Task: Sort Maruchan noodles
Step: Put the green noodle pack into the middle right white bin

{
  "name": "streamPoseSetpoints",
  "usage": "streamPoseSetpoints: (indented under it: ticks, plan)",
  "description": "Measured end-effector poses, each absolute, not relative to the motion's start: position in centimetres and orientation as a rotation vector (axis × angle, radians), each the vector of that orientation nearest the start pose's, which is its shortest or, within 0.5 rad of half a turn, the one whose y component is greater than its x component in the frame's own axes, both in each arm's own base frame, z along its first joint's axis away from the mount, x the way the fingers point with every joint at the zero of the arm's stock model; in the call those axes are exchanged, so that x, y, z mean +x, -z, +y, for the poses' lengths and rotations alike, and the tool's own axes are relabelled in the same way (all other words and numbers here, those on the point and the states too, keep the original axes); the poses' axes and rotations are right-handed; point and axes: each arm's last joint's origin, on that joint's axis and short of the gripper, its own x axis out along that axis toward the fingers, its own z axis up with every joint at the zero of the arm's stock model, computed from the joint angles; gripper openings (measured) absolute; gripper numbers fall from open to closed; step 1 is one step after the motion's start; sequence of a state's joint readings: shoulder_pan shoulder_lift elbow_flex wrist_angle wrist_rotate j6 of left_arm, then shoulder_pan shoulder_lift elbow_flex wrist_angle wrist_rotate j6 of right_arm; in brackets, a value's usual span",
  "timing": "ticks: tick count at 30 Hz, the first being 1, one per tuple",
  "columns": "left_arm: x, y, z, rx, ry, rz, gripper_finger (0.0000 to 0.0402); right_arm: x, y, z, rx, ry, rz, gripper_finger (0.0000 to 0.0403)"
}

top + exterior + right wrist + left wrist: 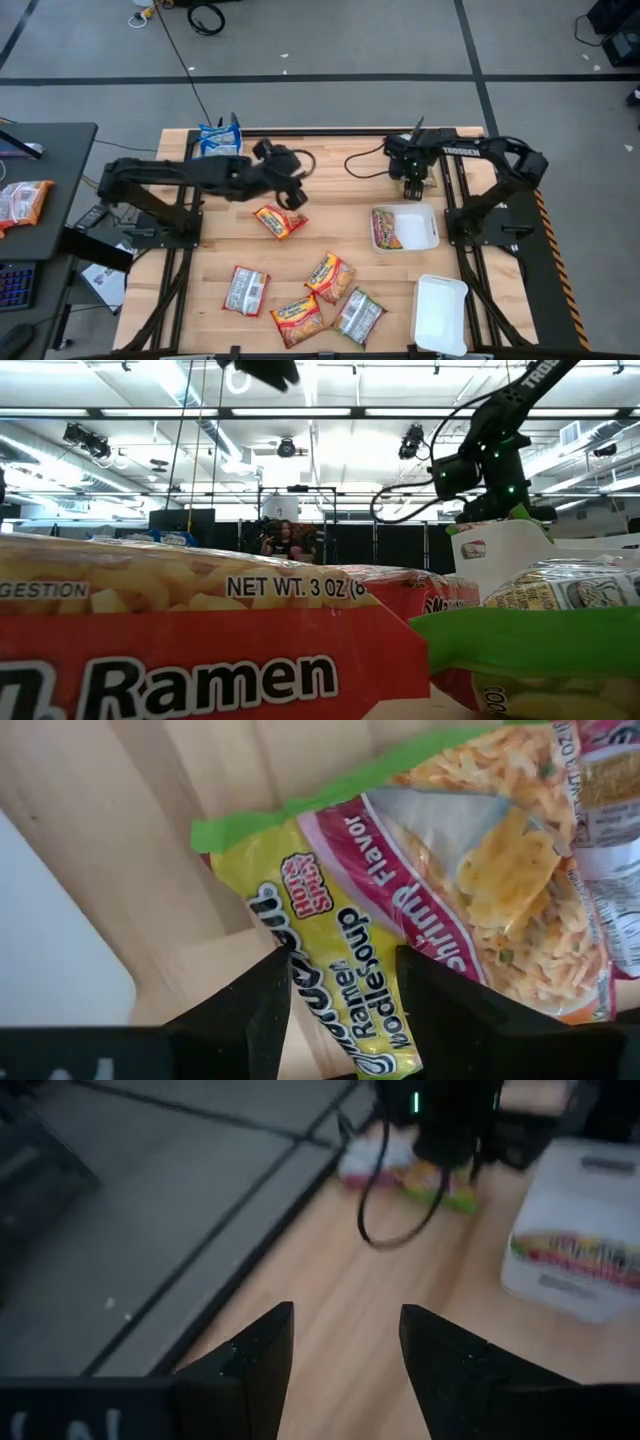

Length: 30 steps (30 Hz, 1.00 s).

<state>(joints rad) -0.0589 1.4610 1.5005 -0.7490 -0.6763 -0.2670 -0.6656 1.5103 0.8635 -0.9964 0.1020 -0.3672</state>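
Noodle packets (303,292) scattered before you on the tabletop (330,225), one in a white tray (427,240), left end effector (291,188) parted and empty, right end effector (338,982) parted over a packet, holding nothing.

Open left hand (345,1345) above bare wooden table (330,1310), white tray (580,1230) beyond.

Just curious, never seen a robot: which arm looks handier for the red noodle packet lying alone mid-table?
Probably the left: its open pincer hovers right beside that flat red plastic packet; the right pincer sits farther off.
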Motion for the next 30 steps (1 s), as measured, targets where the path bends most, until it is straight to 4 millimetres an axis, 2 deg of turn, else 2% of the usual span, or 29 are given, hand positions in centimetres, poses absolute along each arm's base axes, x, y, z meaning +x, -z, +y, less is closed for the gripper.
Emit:
streamPoseSetpoints:
  ticks: [5,8,10,14,16,19,24,30]
  plan:
    - [28.2,-39.5,0.3,0.019,-0.724,0.519,0.0187,17.9,-16.2,-14.9,0.178,0.26,1.703,0.0172]
    - [27.1,-40.5,0.2,0.008,-0.728,0.481,0.0187,18.2,-16.0,-15.2,0.15,0.284,1.697,0.0147]
    - [26.3,-41.2,-0.2,0.004,-0.723,0.454,0.0187,18.2,-16.1,-15.3,0.135,0.31,1.683,0.0117]
    - [24.9,-42.0,-1.4,0.012,-0.711,0.41,0.0187,18.2,-16.8,-15.3,0.126,0.329,1.625,0.0027]
    - [24.4,-42.4,-2.1,0.002,-0.703,0.386,0.0187,18.2,-17.4,-15.2,0.135,0.347,1.567,0.0015]
    - [24.1,-42.4,-3.3,-0.006,-0.683,0.368,0.0187,18.0,-19.4,-15.0,0.16,0.406,1.49,0.001]
    - [24.3,-42.2,-5.1,-0.035,-0.652,0.348,0.0187,17.6,-24.5,-13.9,0.233,0.47,1.33,0.0005]
    - [25.1,-41.3,-7.0,-0.069,-0.619,0.348,0.0187,16.4,-31.2,-11.0,0.508,0.432,1.082,0.0003]
